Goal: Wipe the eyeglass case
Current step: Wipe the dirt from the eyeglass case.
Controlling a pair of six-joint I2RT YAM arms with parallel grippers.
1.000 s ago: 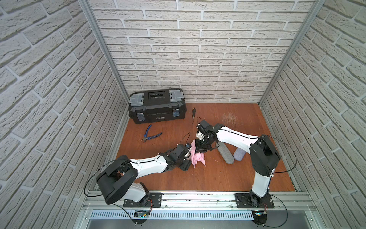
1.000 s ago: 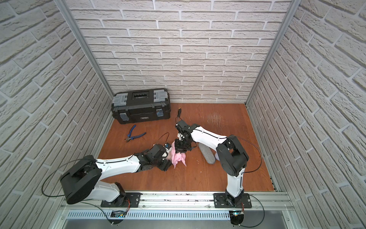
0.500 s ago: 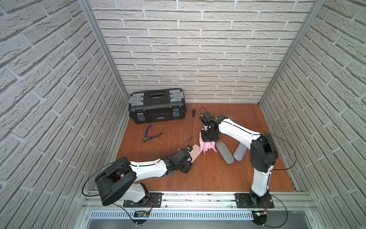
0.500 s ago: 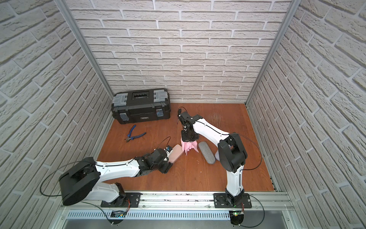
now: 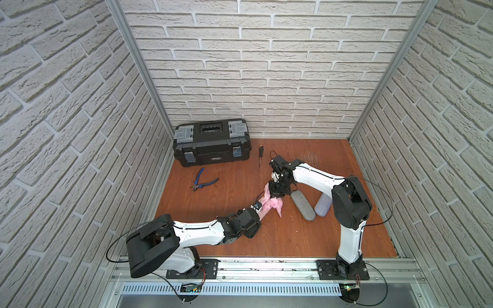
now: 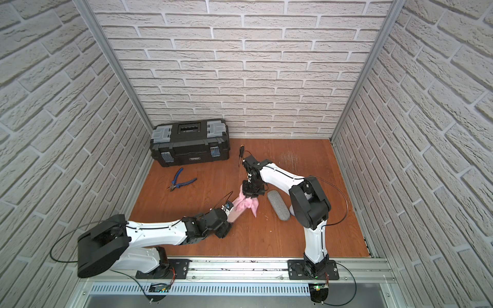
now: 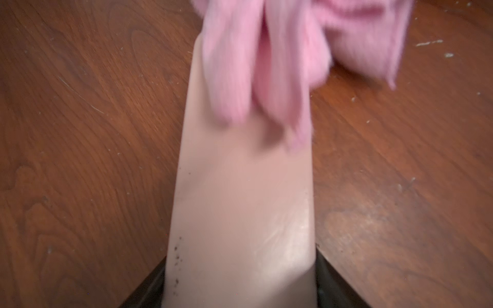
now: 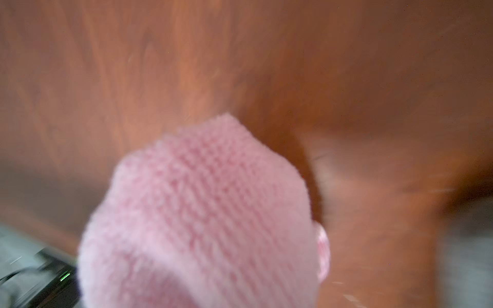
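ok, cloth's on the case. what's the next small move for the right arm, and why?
Probably drag the pink cloth along the eyeglass case toward the left gripper. The right gripper holds the cloth bunched on the far end only; the near stretch is bare, with dark specks along one edge. The left gripper clamps the case, so it should take the stroke.

You get bright, even light in both top views, with soft, short shadows on the surface (image 5: 293, 240) and straight lines staying straight out to the frame edges. Your wrist views are soft: the cloth (image 8: 202, 213) smeared by motion, though the case (image 7: 240, 200) is fairly sharp.
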